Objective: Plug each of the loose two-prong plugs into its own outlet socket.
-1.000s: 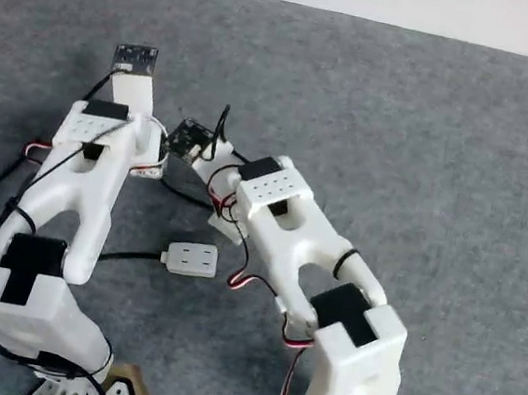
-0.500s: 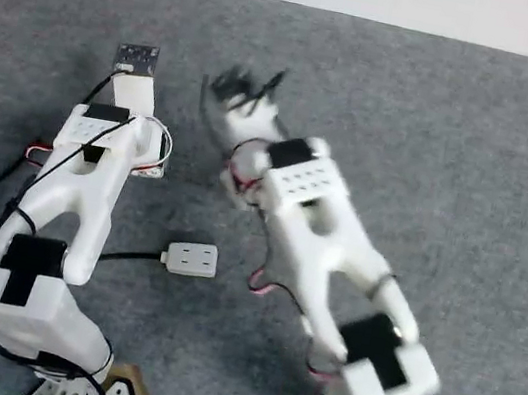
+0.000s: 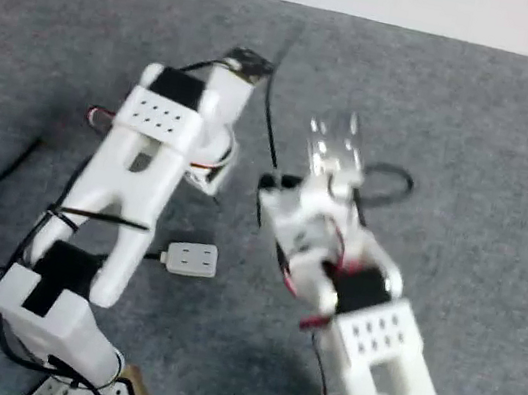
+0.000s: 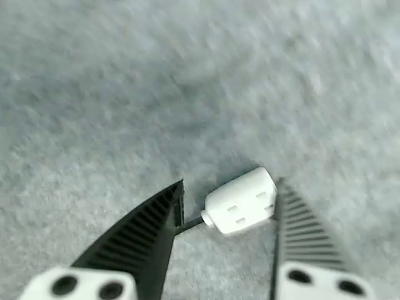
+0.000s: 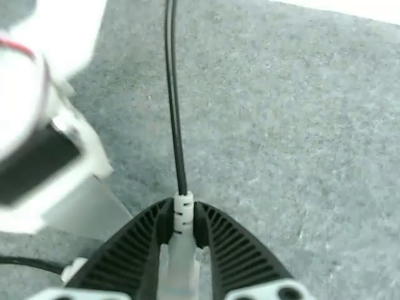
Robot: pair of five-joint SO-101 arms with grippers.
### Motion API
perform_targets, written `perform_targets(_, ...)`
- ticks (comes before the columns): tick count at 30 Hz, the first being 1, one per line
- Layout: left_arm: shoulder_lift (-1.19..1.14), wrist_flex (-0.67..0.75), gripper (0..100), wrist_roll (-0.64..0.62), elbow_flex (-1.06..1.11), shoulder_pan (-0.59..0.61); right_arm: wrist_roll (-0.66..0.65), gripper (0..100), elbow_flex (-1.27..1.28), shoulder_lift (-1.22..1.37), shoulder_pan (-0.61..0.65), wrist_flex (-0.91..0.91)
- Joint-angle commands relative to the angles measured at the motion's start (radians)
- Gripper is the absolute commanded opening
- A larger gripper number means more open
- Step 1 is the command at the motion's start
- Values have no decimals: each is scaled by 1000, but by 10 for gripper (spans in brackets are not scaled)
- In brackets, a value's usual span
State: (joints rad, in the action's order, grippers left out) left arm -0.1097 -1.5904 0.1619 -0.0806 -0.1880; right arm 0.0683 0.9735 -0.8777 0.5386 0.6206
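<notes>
Right wrist view: my right hand [image 5: 182, 205] clamps the plug [image 5: 180, 262]; left hand [image 4: 229, 184] apart, away from socket [image 4: 240, 201]; I'd square up first.

The outlet socket [image 3: 191, 258] lies on the tabletop [image 3: 496, 145] toward its near edge, between the two arms. The left gripper [image 4: 229, 184] hangs spread wide above and behind it, not touching. The right gripper [image 5: 182, 204], to the right of the left arm, clamps a plug [image 5: 180, 219]. The plug's cable [image 5: 174, 94] runs over the tabletop toward the far edge.
</notes>
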Motion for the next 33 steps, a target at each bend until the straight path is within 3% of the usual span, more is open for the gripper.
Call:
perform_targets(1,82,-21,277,12,-39,-39,9,5,136,-145,-16,-93)
perform_targets(7,364,54,277,11,114,-122,8,5,140,-111,-19,-130)
perform_targets(11,653,138,278,15,366,-124,-5,5,111,-33,-85,-188)
perform_targets(15,934,342,325,6,693,-142,94,5,-8,71,-139,-143)
perform_targets(18,1082,534,411,-87,918,-177,147,5,-114,133,-113,-36)
perform_targets(21,1139,721,446,-152,1087,-249,204,5,-183,177,-50,19)
perform_targets(25,1138,885,418,-183,1173,-303,226,5,-185,217,71,22)
perform_targets(33,1138,1020,406,-120,1264,-139,226,5,-222,229,134,139)
